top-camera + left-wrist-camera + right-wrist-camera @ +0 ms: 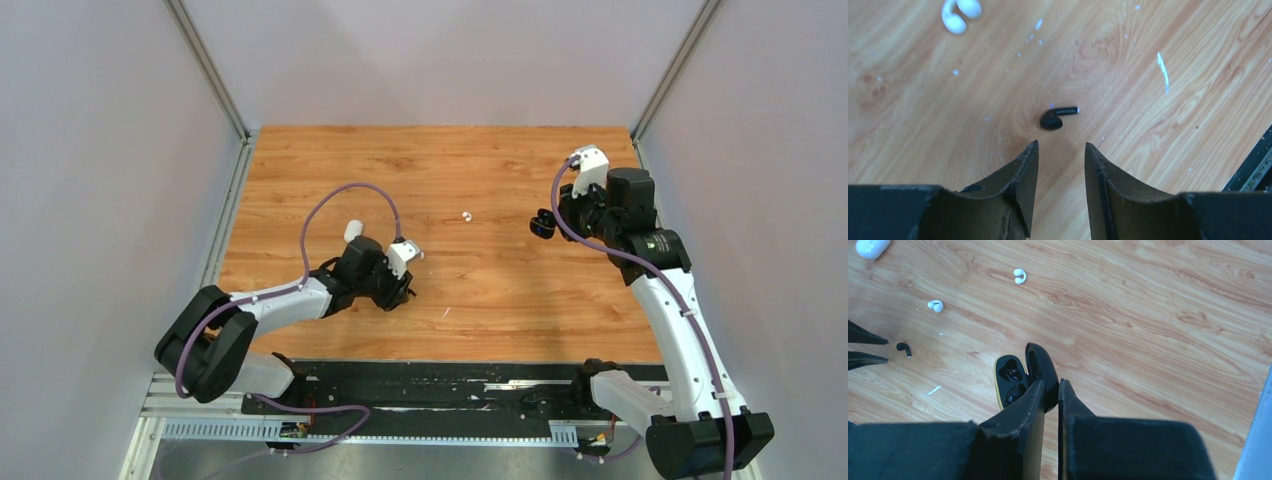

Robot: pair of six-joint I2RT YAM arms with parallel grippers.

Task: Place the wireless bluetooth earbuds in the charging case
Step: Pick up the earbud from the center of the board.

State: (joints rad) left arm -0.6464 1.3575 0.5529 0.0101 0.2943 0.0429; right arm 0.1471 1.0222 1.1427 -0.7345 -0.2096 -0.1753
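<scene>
Black earbud is located loose on the wooden table, lying on its side just beyond the tips of the left gripper. The jaws of that gripper are spread, with nothing held between them, and the earbud is roughly in line with the gap.

Two further earbuds are seen in the right wrist view: a white earbud and a second white earbud, both loose on the wood and well apart from either case.

The black charging case is held at the far right of the table with its lid hinged open. The lid is pinched between the pressed-together fingers of the right gripper, and the two wells are turned toward the left arm. Whether either well is already occupied cannot be told; both appear dark with small glints. A white case rests at the far left, near the left arm, and appears closed.

Progress is judged to be early. At least three earbuds remain outside a case, and no insertion can be confirmed. The black earbud is judged to be the item next to be grasped and carried across to the open case.
</scene>
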